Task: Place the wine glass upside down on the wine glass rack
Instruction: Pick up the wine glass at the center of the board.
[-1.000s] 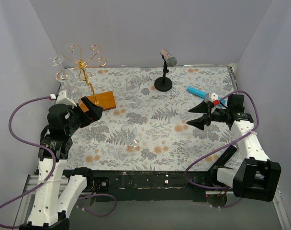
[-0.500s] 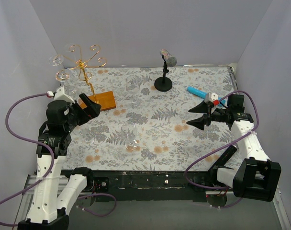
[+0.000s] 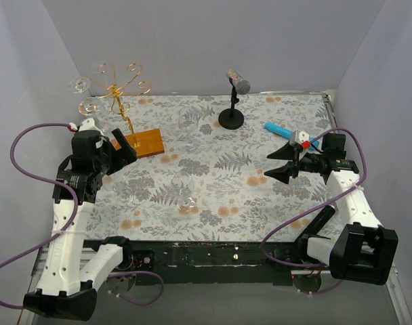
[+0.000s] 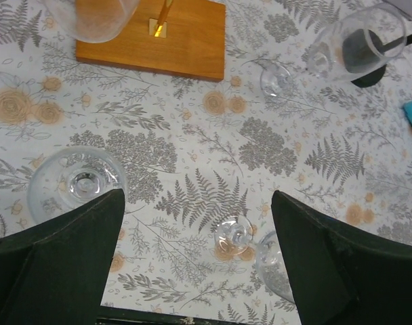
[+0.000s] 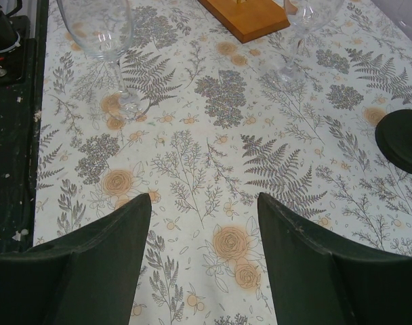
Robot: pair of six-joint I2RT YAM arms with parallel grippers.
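left gripper (image 4: 197,198) and right gripper (image 5: 204,200) both gaped wide and empty; descending off-centre, the left one could have toppled the upright wine glass (image 4: 77,183) just beside it.

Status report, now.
Left gripper open, empty; right gripper open, empty. Nearest wine glass upright on table by left gripper, untouched. Wine glass rack holds three glasses. Microphone stand apart from rack.
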